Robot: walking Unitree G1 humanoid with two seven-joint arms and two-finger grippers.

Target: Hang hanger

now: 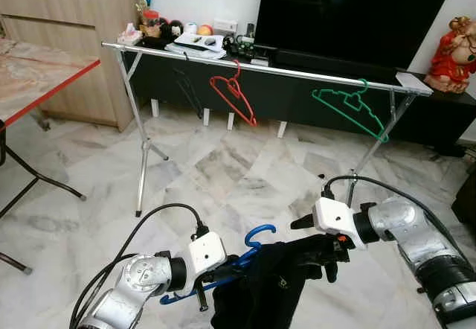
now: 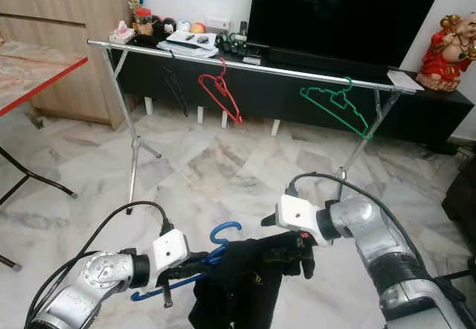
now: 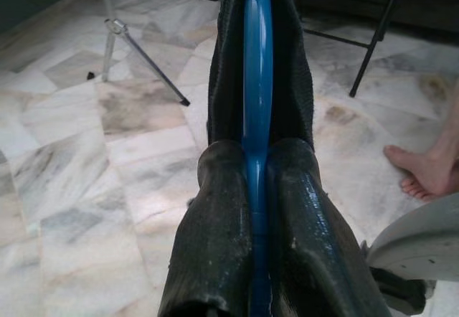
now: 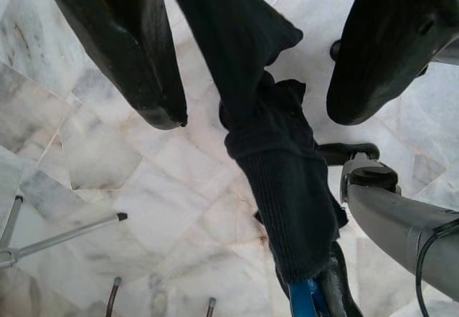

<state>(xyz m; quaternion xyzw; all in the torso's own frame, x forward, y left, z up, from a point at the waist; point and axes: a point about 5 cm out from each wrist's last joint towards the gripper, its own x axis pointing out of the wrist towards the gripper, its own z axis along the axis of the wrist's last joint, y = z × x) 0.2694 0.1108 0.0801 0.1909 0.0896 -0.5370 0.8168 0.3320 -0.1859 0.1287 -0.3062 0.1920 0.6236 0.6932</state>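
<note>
A blue hanger [image 1: 260, 234] with a black garment [image 1: 268, 288] draped over it is held low over the marble floor. My left gripper [image 1: 236, 264] is shut on the hanger's bar, which the left wrist view shows pinched between the fingers [image 3: 215, 231]. My right gripper [image 1: 331, 258] is at the garment's right side. It is open, and in the right wrist view its fingers [image 4: 129, 59] stand wide apart with the cloth [image 4: 272, 152] hanging between them. A silver clothes rail [image 1: 297, 71] stands ahead.
A red hanger [image 1: 232, 98], a green hanger [image 1: 349, 106] and a black hanger [image 1: 186, 85] hang on the rail. Behind it are a dark TV console and a red statue [image 1: 454, 50]. A red-edged table [image 1: 44, 76] is at left. A person's bare foot [image 3: 423, 173] is nearby.
</note>
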